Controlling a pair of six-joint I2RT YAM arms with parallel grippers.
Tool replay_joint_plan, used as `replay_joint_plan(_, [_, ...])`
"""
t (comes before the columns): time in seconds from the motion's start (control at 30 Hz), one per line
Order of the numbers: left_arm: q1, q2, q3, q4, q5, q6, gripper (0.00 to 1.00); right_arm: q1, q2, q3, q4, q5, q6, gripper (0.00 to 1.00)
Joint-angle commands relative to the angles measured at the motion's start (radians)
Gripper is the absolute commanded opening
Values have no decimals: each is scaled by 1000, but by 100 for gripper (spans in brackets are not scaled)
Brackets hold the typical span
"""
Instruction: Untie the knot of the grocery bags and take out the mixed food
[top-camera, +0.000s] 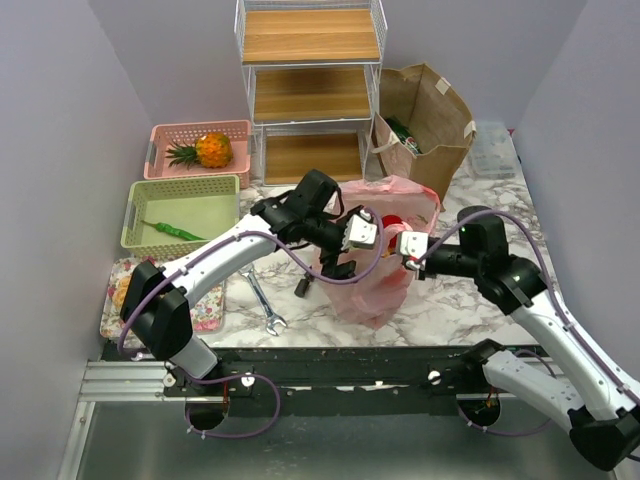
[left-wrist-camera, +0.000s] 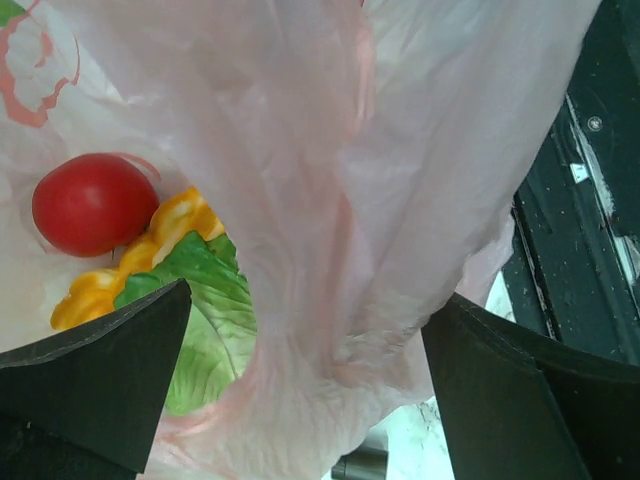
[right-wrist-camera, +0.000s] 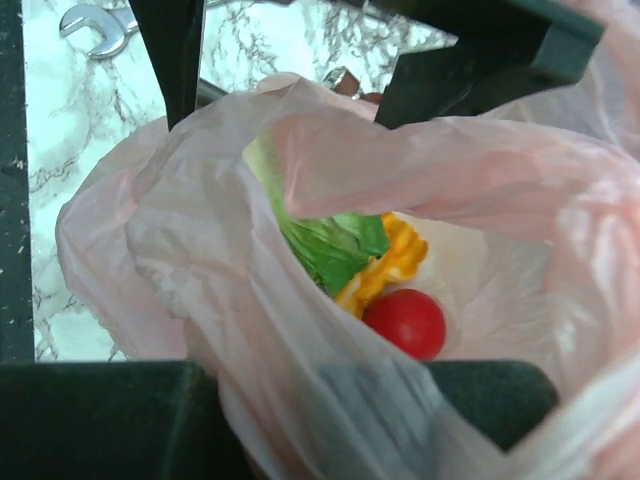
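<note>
The pink plastic bag (top-camera: 378, 275) stands at the table's middle with its mouth open; no knot shows. Inside lie a red round vegetable (left-wrist-camera: 90, 203), orange pieces (left-wrist-camera: 150, 250) and green lettuce (left-wrist-camera: 205, 320); they also show in the right wrist view: vegetable (right-wrist-camera: 405, 322), orange pieces (right-wrist-camera: 385, 265), lettuce (right-wrist-camera: 325, 245). My left gripper (top-camera: 355, 240) is at the bag's left rim, jaws wide apart with pink film (left-wrist-camera: 330, 200) between them. My right gripper (top-camera: 405, 247) is at the right rim, shut on the film (right-wrist-camera: 330, 400). The brown paper bag (top-camera: 430, 115) stands behind.
A wire shelf rack (top-camera: 310, 80) stands at the back. A pink basket (top-camera: 165, 140) holds a pineapple (top-camera: 212, 150); a green basket (top-camera: 225, 190) holds a green pepper. A wrench (top-camera: 265, 305) lies left of the bag, a floral tray (top-camera: 115, 310) at far left.
</note>
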Motion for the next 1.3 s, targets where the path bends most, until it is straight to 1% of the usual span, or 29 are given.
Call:
replay_joint_plan(0.0, [-27,22,43,42,43,31,97,3,-49,10,2,55,-9,7])
replay_joint_plan(0.03, [-32,20,53,30,51,23,90,3,-47,16,-5,73,-6,6])
replay_joint_plan(0.07, [-34,13,74,3,65,18,80,3,-41,23,-12,100,1,5])
replay_joint_plan(0.13, [-30,-16,98,-71,83,6,53,2,-31,38,-22,158,25,2])
replay_joint_plan(0.17, [-21,-42,85,-92,77,-2,42,3,-25,47,-36,186,34,1])
replay_joint_plan(0.2, [1,-81,60,-84,68,-21,32,3,-23,55,-51,205,38,1])
replay_joint_plan(0.23, [25,-128,17,-59,62,-49,13,3,-25,60,-69,222,39,1])
replay_joint_plan(0.27, [59,-169,-23,-14,40,-79,0,2,-31,60,-79,238,46,1])
replay_joint_plan(0.33, [116,-258,-103,58,-17,-102,0,2,-42,53,-86,277,68,1])
replay_joint_plan(0.4, [148,-334,-170,154,-121,-129,0,2,-43,46,-88,322,94,1])
replay_joint_plan(0.47, [160,-407,-254,277,-211,-141,0,2,-28,49,-95,377,149,1])
replay_joint_plan(0.53, [151,-480,-356,413,-294,-105,0,2,-6,59,-116,405,197,1])
replay_joint_plan(0.57, [128,-517,-413,497,-350,-72,0,1,4,64,-117,410,232,1])
replay_joint_plan(0.63, [60,-574,-569,656,-478,65,0,1,27,74,-114,401,296,1])
replay_joint_plan(0.7, [-5,-618,-717,777,-540,237,0,2,55,87,-106,379,355,1])
replay_joint_plan(0.73, [-25,-641,-778,805,-537,290,0,2,68,92,-101,365,375,1])
replay_joint_plan(0.8, [-55,-694,-844,781,-502,389,5,2,80,91,-84,341,403,1])
replay_joint_plan(0.87, [-75,-758,-881,717,-470,455,18,1,82,84,-82,321,415,1])
replay_joint_plan(0.9, [-78,-789,-879,657,-455,460,25,2,81,79,-85,312,418,1])
replay_joint_plan(0.93, [-80,-824,-854,579,-437,432,33,2,78,74,-89,303,416,1])
replay_joint_plan(1.0, [-80,-857,-754,425,-410,293,60,2,63,64,-94,288,406,1])
replay_joint_plan(1.07, [-76,-838,-614,272,-377,132,80,2,42,51,-86,279,393,1])
replay_joint_plan(1.1, [-76,-815,-537,222,-348,60,85,1,33,46,-84,273,385,1])
replay_joint_plan(1.17, [-77,-760,-405,143,-288,-77,92,2,25,39,-82,257,365,1])
replay_joint_plan(1.27, [-76,-647,-259,141,-267,-279,96,1,23,35,-71,241,344,1])
